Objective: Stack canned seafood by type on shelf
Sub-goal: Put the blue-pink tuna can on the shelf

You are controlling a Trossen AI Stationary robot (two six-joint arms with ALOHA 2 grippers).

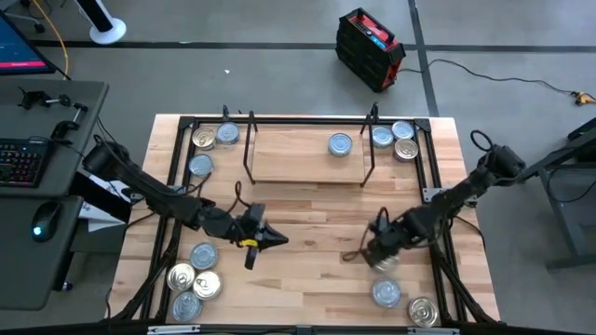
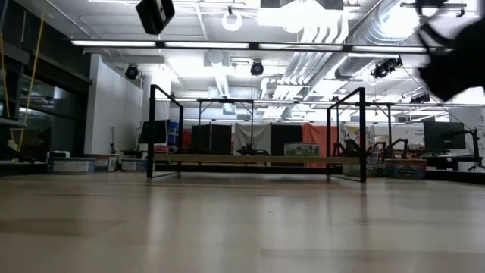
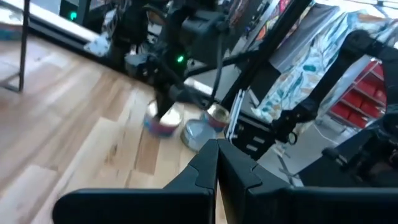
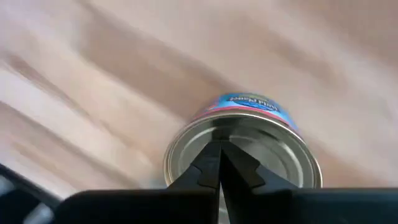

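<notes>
Our right gripper (image 1: 377,258), jaws pressed together, holds a tin (image 4: 244,146) near right; we should keep them shut and carry it on.

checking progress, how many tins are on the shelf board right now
1: a silver-lidded tin lying on the shelf, toward its right end. None seems hidden there.

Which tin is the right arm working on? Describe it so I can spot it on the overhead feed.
Start at the table's right edge, near side. The right gripper, fingers shut, holds a tin with a blue-and-red label. Two more tins lie closer to the near edge, clear of the arm.
</notes>
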